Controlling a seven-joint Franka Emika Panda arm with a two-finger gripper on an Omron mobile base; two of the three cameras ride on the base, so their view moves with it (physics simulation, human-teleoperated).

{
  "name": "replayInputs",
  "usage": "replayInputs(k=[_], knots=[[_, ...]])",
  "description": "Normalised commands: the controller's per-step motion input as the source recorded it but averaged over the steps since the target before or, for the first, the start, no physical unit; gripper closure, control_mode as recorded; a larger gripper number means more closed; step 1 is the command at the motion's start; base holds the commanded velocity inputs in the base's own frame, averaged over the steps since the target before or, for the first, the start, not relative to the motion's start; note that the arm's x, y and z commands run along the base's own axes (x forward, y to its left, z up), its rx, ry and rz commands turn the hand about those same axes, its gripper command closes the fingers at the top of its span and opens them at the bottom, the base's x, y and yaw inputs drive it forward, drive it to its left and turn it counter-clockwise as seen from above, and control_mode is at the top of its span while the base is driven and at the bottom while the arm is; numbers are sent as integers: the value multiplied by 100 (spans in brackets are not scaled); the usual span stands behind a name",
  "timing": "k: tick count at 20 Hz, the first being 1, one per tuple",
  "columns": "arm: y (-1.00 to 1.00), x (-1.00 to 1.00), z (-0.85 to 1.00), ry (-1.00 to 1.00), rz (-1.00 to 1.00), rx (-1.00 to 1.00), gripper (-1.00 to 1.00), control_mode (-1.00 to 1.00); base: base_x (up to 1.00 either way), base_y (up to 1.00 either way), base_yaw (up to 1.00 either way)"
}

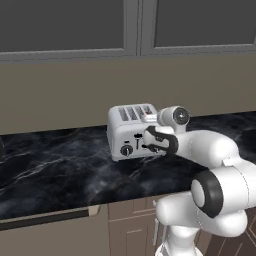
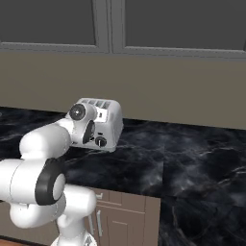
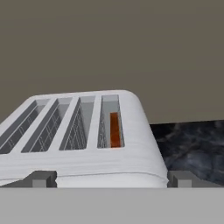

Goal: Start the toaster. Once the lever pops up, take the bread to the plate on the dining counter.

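Observation:
The silver-white toaster (image 1: 126, 131) (image 2: 109, 119) stands on the black marble worktop near the wall. My gripper (image 1: 150, 136) (image 2: 90, 130) is at the right half of its front, close against it. In the hand view the toaster (image 3: 87, 162) shows its four slots from above. A tan-orange edge of the bread (image 3: 114, 129) sits low in the rightmost slot. My gripper (image 3: 111, 179) is open, its two fingertips (image 3: 41, 179) spread wide at the toaster's front top edge with nothing between them. The plate and the dining counter are out of view.
The black marble worktop (image 1: 60, 165) (image 2: 192, 163) stretches to both sides of the toaster over tan cabinets (image 2: 125, 216). A tan wall (image 1: 60, 95) rises behind it, with dark wall cabinets (image 1: 65, 25) above. A black knob (image 1: 126, 150) sits on the toaster's front left.

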Motion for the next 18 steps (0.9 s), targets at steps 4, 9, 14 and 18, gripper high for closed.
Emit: replayInputs(k=[4, 9, 14, 18], knots=[[0, 29, 0, 8, 0, 0, -100, -100, 0, 0, 0], [0, 24, 0, 7, 0, 0, -100, -100, 0, 0, 0], [0, 23, 0, 6, 0, 0, -100, -100, 0, 0, 0], [0, 21, 0, 8, 0, 0, -100, -100, 0, 0, 0]])
